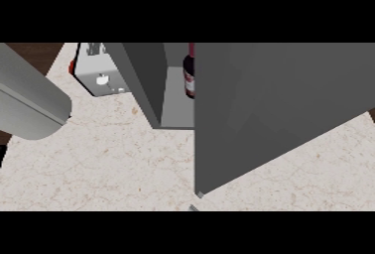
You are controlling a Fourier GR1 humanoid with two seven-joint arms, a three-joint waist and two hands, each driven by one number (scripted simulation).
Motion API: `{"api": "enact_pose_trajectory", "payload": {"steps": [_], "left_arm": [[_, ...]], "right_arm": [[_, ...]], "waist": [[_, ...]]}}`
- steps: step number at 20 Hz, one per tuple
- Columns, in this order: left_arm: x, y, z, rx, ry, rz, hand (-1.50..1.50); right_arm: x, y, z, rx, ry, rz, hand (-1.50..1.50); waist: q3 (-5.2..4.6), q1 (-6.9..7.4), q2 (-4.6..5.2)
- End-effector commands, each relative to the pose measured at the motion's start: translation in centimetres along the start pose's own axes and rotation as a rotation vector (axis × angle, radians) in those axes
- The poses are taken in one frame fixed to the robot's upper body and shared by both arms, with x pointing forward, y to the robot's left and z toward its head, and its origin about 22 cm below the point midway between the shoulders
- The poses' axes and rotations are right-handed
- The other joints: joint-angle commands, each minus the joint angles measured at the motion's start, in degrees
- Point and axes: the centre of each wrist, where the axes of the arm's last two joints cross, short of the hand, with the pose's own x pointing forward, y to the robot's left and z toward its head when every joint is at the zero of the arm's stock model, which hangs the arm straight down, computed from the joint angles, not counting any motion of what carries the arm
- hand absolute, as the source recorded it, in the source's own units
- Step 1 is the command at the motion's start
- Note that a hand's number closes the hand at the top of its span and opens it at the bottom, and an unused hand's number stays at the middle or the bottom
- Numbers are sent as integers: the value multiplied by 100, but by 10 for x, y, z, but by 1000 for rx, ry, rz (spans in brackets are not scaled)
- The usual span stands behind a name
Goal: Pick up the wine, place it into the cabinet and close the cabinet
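One wine (190,74) bottle upright inside cabinet (157,84), door (278,109) ajar, hand state unseen

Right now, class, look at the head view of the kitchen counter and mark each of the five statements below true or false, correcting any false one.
1. The wine bottle stands inside the cabinet. True.
2. The cabinet door is fully closed. False: it hangs open, swung out over the counter, and the bottle shows past its edge.
3. A hand is curled round the wine bottle. False: no hand shows; only a grey forearm is in view at the left.
4. A small grey appliance sits to the left of the cabinet. True.
5. The wine bottle lies on its side on the counter. False: it is upright in the cabinet.
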Motion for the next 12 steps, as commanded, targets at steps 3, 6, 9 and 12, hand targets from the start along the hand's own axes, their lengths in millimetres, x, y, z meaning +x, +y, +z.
{"api": "enact_pose_trajectory", "payload": {"steps": [3,6,9,12], "left_arm": [[-1,-7,-5,2,-5,18,-150],[-2,-3,-22,-1,2,25,-150],[-5,-5,-19,-5,13,22,-150],[-11,-5,-20,6,-1,20,-150]], "right_arm": [[13,22,-50,44,-66,-94,150],[22,10,-75,53,-59,-82,150],[37,15,-103,28,-68,-68,150],[35,5,-144,-3,-66,-46,150]], "waist": [[-3,107,25],[-1,74,67],[-4,119,32],[6,106,52]]}}
